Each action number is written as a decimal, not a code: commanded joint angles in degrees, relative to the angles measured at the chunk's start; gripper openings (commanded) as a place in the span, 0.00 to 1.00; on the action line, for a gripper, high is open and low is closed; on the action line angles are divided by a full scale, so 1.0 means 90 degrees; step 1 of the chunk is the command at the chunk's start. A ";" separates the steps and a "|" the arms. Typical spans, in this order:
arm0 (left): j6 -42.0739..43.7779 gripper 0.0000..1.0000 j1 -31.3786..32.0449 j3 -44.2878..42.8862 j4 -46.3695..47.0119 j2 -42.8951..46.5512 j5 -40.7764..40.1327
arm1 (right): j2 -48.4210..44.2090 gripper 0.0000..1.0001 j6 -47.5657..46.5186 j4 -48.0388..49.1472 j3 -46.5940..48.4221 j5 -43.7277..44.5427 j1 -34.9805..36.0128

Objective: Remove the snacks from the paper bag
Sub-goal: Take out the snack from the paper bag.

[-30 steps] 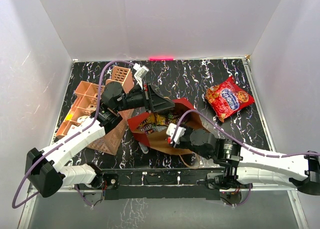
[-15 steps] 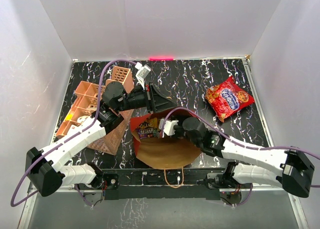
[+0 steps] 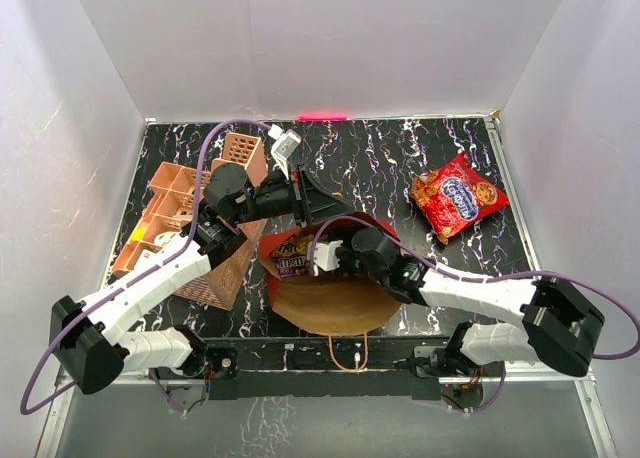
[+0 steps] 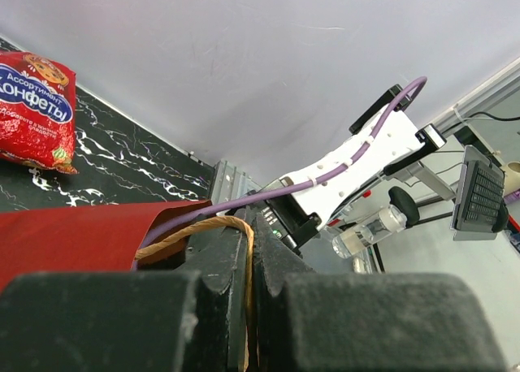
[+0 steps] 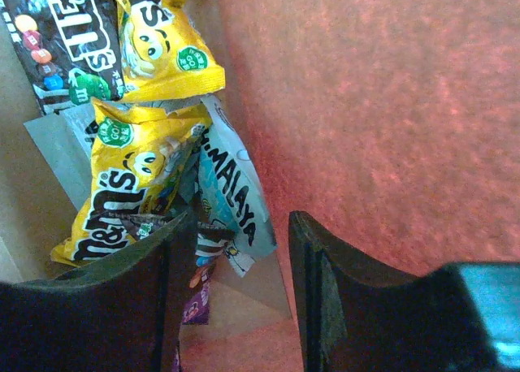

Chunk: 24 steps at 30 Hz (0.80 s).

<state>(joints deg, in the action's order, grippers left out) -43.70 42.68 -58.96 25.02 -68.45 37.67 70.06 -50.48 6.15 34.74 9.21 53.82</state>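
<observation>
The job stood partway done. The red cookie bag (image 3: 457,195) already lay out on the table (image 3: 400,148), near its right edge and well apart from everything else, while the small candy packets sat inside the paper bag (image 3: 330,300), which lay mouth-up close to the middle of the table's near edge. The left gripper (image 4: 250,254) was clenched on the bag's twisted handle (image 4: 213,223), holding the far side of the rim up so the mouth gaped. The right gripper (image 5: 240,226) reached down inside with its jaws apart and nothing between them. Just beyond its fingertips lay a silver-blue packet (image 5: 236,205), with two yellow packets (image 5: 134,177) to one side and a brown packet (image 5: 77,31) past those. The step in hand looked like fishing out the next candy. That would call for dropping the jaws over one packet's edge, most likely the silver-blue one, pinching only that, and lifting it clear of the rim without snagging the paper wall (image 5: 382,104).
</observation>
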 commanded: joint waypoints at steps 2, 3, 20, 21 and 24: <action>0.0023 0.00 0.0043 -0.0331 0.0368 0.0276 0.0010 | 0.0367 0.52 -0.0200 0.0411 0.0503 0.0087 -0.0207; 0.0022 0.00 0.0043 -0.0342 0.0365 0.0272 0.0014 | 0.0429 0.52 -0.0224 0.0373 0.0538 0.0112 -0.0234; 0.0348 0.00 0.0043 -0.0340 -0.0310 0.0497 -0.0669 | 0.1112 0.31 -0.0151 -0.0495 0.1021 -0.0897 -0.0521; 0.0375 0.00 0.0043 -0.0357 -0.0359 0.0504 -0.0711 | 0.1128 0.31 -0.0109 -0.0498 0.1022 -0.0952 -0.0525; 0.0425 0.00 0.0043 -0.0382 -0.0460 0.0524 -0.0775 | 0.1158 0.30 -0.0019 -0.0523 0.0979 -0.1021 -0.0520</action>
<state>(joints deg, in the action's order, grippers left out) -41.32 42.72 -59.24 20.27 -66.76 31.97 80.03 -52.18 1.48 41.60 2.33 49.45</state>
